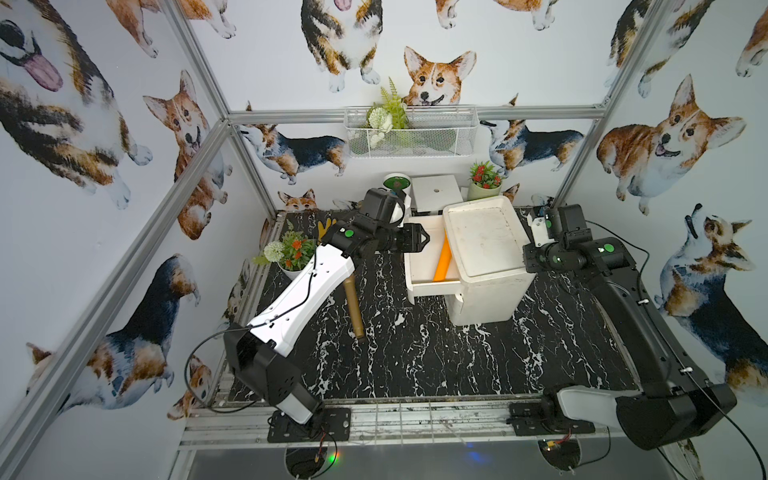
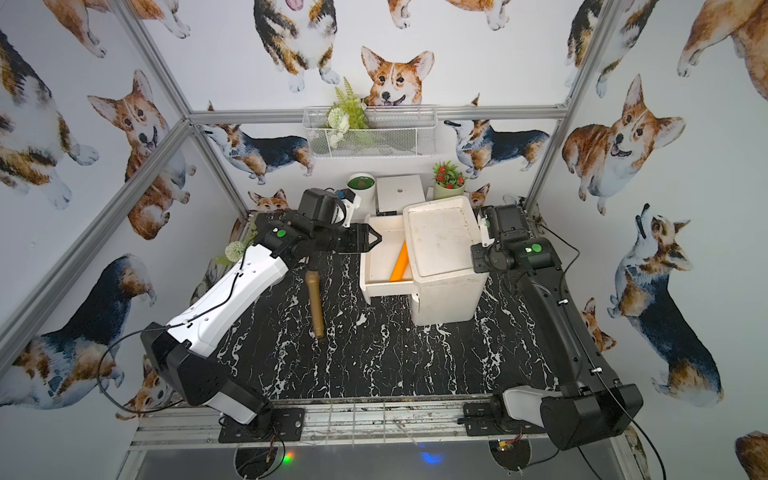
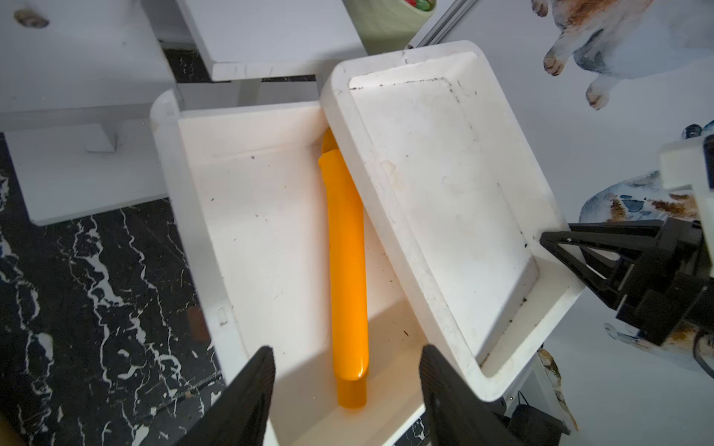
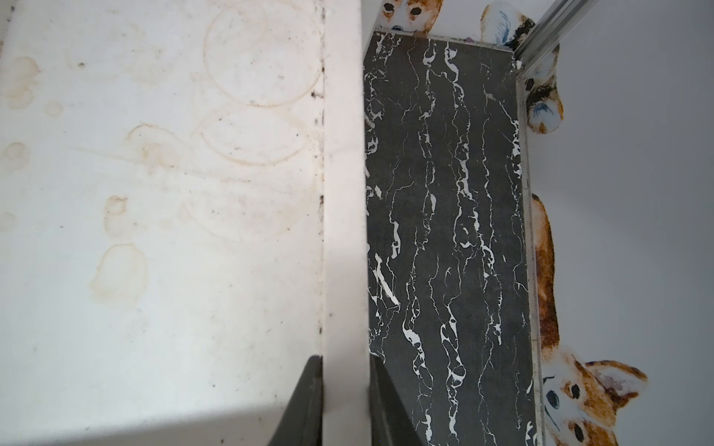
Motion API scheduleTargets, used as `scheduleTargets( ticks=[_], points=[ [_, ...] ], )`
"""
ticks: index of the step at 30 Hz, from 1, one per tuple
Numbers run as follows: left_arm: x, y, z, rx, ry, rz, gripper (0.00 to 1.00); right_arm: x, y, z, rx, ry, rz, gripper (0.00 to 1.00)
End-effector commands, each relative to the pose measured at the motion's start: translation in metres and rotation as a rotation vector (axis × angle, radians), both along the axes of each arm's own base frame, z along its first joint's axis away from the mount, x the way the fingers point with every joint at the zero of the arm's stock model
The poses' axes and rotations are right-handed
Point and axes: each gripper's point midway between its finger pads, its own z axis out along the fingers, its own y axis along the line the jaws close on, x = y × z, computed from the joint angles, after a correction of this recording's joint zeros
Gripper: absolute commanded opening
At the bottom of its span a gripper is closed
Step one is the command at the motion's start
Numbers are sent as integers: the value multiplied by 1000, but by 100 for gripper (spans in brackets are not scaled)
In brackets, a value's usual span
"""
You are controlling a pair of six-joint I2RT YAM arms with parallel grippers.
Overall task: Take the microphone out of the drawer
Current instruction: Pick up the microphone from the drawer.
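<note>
Two arms are reaching over the black marbled table [image 1: 415, 365]. At the far left, a flower pot [image 1: 291, 259] is standing beside the left arm [image 1: 299, 291]. Just right of it, a brown microphone [image 2: 315, 303] is lying flat on the table, apart from the drawer.

The left gripper [image 1: 422, 239] is hovering over the open drawer [image 3: 193, 216], which is sticking out from the left side of the white cabinet [image 1: 486, 299]. Its fingers [image 3: 247, 397] are standing spread and touching nothing.

In the left wrist view, the orange microphone [image 3: 345, 251] is lying on the drawer floor. It is running along the side nearest the cabinet, with its meshed head partly hidden under the cabinet's top edge. Both top views are showing it in the same place, inside the drawer.

Further right, the right gripper [image 4: 344, 363] is pinching the raised rim along the right side of the cabinet's stained top, one finger on each side of it. The right arm [image 1: 631, 316] is stretching back from there toward the near right corner of the table.
</note>
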Motion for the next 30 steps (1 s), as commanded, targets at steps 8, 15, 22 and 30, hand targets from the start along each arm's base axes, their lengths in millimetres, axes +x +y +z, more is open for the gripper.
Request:
scheduleTargets(
  ticks=[8,15,22,30],
  points=[
    [5,-24,-40,254,23,-52,59,-19,14,-19,47,108,73,19],
    [6,-36,-63,287,41,-74,58,-19,14,-18,48,106,75,19],
    [5,-48,-86,288,78,-89,59,-19,14,-18,49,105,74,20],
    [6,-60,-103,278,104,-92,59,-19,15,-19,49,107,76,20]
  ],
)
